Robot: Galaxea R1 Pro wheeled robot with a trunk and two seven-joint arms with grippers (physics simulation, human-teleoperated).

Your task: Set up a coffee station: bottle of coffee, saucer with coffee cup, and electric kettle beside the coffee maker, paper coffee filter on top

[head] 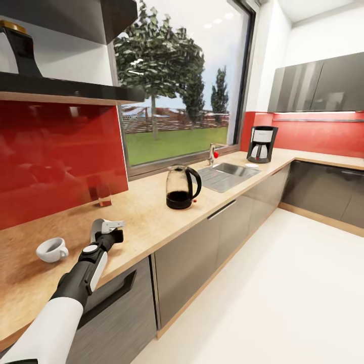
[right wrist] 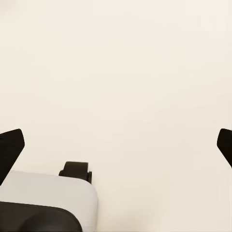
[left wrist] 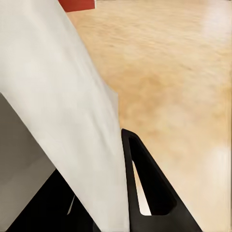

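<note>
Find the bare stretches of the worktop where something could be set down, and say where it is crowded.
On the kitchen countertop, bare wood lies between the coffee cup and the electric kettle, and along the front edge beside the sink. More shows right of the coffee maker. It is tightest around the left gripper, which holds a white object, and between sink and coffee maker.

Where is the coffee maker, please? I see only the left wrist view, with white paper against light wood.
Observer: In the head view, the black-and-white boxy coffee maker stands far along the light-wood countertop, beyond the inset steel sink.
Operator: Is anything on the way?
Observer: The rounded clear-glass kettle stands on the counter before the sink.
Operator: And the cup?
Observer: The small white cup stands upright near the left gripper, which grips the white paper filter.
</note>
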